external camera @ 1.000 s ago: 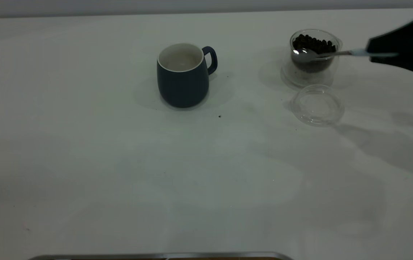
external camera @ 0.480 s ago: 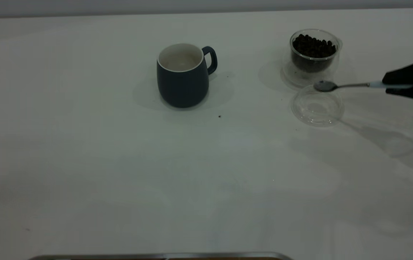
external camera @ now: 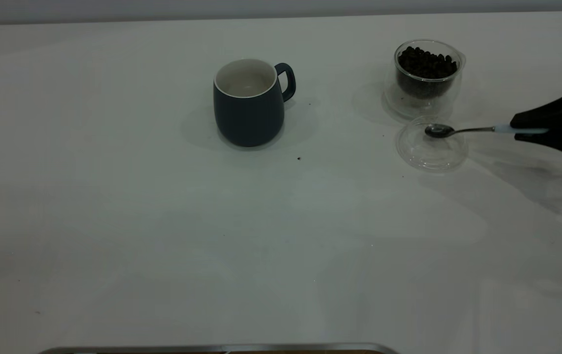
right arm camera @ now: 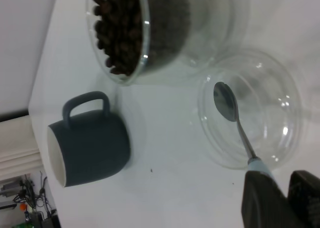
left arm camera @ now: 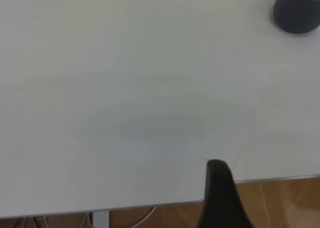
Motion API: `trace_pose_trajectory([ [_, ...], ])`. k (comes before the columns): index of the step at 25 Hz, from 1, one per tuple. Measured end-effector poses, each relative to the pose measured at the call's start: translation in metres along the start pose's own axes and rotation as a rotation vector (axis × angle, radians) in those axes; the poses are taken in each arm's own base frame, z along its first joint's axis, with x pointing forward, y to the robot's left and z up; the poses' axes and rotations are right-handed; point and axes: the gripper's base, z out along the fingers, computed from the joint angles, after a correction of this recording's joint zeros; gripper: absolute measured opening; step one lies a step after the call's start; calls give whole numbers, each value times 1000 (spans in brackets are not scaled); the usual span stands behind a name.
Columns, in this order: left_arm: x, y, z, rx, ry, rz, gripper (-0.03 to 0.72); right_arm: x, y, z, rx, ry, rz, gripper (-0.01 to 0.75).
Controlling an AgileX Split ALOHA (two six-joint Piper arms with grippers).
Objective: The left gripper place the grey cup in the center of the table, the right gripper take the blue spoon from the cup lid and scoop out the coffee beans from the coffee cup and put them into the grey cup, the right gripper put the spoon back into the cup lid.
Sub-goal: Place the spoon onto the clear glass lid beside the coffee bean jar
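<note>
The grey cup (external camera: 249, 103) stands upright mid-table with its handle to the right; it also shows in the wrist views (right arm camera: 92, 145) (left arm camera: 297, 10). The coffee cup (external camera: 426, 73) at the right holds coffee beans (external camera: 426, 61). Just in front of it lies the clear cup lid (external camera: 432, 145). My right gripper (external camera: 531, 130) is shut on the blue spoon (external camera: 472, 130) by its pale handle. The spoon's bowl (right arm camera: 226, 100) looks empty and sits over the lid (right arm camera: 252, 108); contact with it is unclear. My left gripper (left arm camera: 220, 188) is a dark tip by the table's edge, far from the cup.
The white table (external camera: 162, 221) is bare across its front and left. A few dark specks (external camera: 299, 158) lie near the grey cup. A metal edge (external camera: 212, 348) runs along the bottom of the exterior view.
My right gripper carried the spoon from over the coffee cup toward the front and down. The spoon's bowl now sits low over the lid. The cups and lid have not moved.
</note>
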Motion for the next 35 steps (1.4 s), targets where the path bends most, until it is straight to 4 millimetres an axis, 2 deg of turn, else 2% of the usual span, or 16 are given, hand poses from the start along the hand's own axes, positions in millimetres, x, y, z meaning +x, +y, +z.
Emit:
trace_pose_trajectory([
  [9,0,0,0,0,0,0,548,3,-8,16,-10,40,10,105],
  [29,0,0,0,0,0,0,548,2,-7,17,-16,38,-7,105],
  [35,0,0,0,0,0,0,548,3,-2,24,-15,55,-35,105],
])
